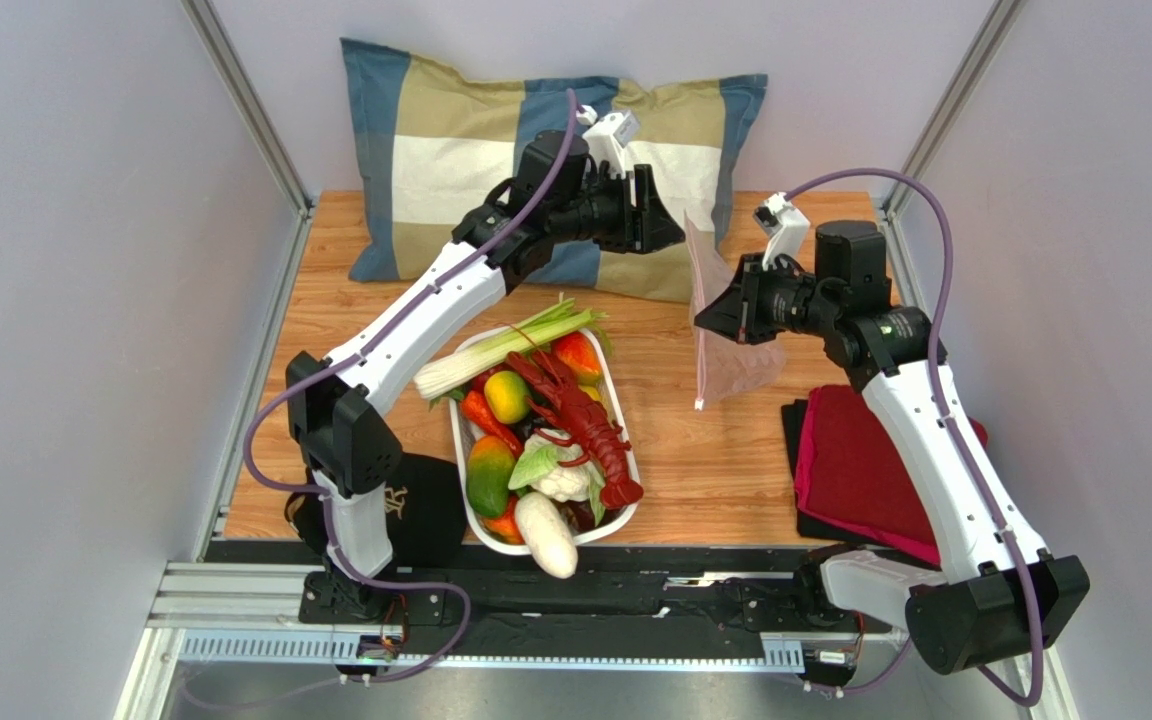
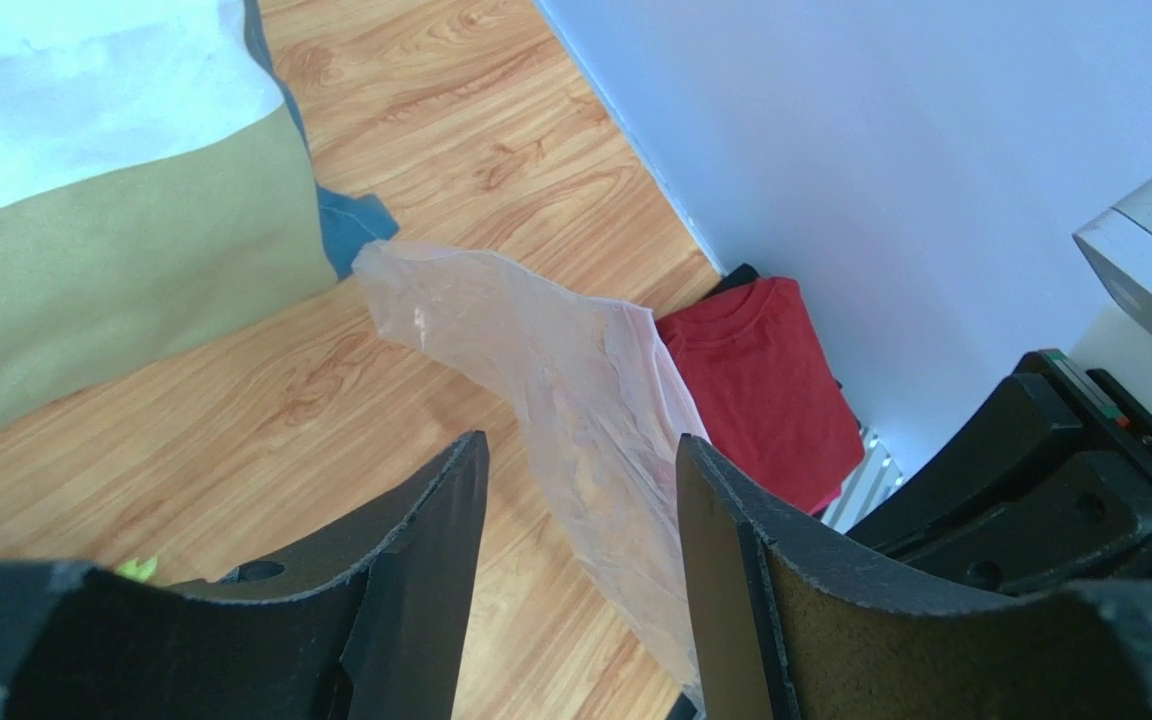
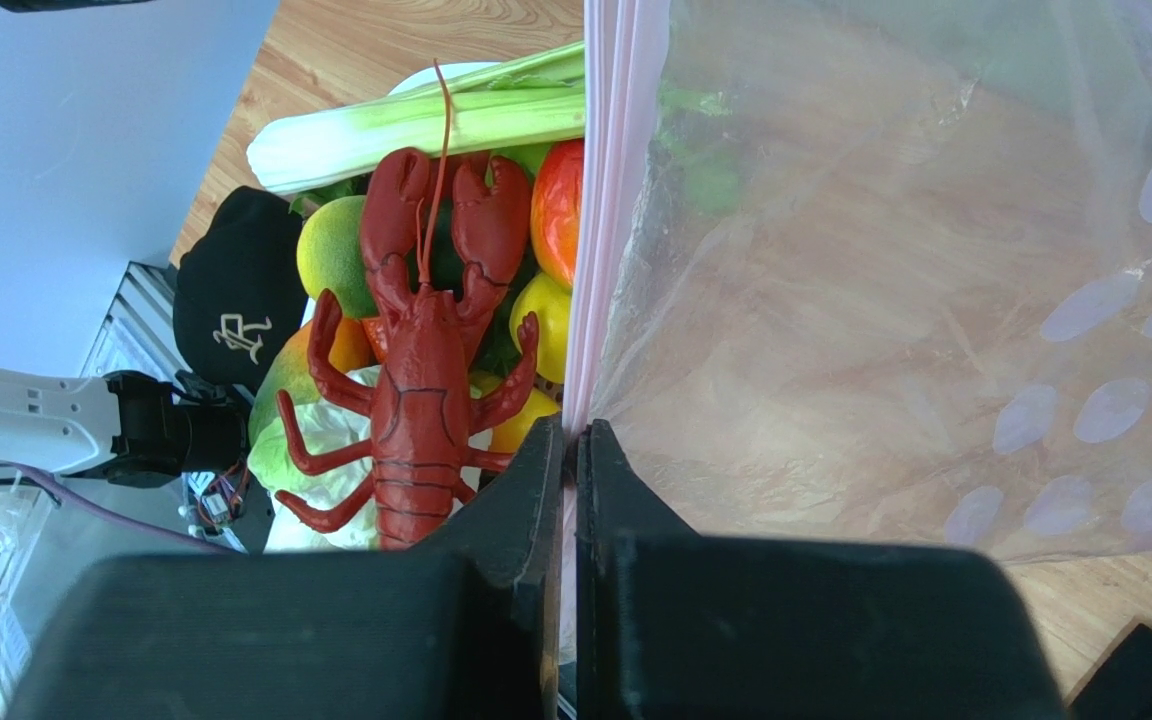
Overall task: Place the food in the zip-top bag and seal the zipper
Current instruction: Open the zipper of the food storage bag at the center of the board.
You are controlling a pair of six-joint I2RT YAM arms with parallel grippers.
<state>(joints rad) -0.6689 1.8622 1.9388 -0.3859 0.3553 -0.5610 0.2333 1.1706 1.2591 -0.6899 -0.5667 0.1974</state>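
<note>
The zip-top bag [image 1: 732, 323] hangs above the table at centre right, clear with a pinkish tint. My right gripper [image 3: 569, 435] is shut on its zipper [image 3: 612, 195], the pink strip running up from the jaws. My left gripper [image 1: 662, 210] is at the bag's upper end; in the left wrist view its jaws stand apart, with the bag [image 2: 567, 375] passing between them close to the right finger [image 2: 717, 510]. The food sits in a white basket [image 1: 617, 402]: a leek-like stalk [image 1: 507, 342], a red lobster [image 1: 582, 413], a round yellow-orange fruit [image 1: 506, 396] and other pieces.
A blue-and-tan pillow [image 1: 447, 150] lies at the back of the table, just behind my left arm. A folded red cloth [image 1: 868, 465] lies under my right arm. A black cap [image 1: 409, 510] sits left of the basket. Walls close in both sides.
</note>
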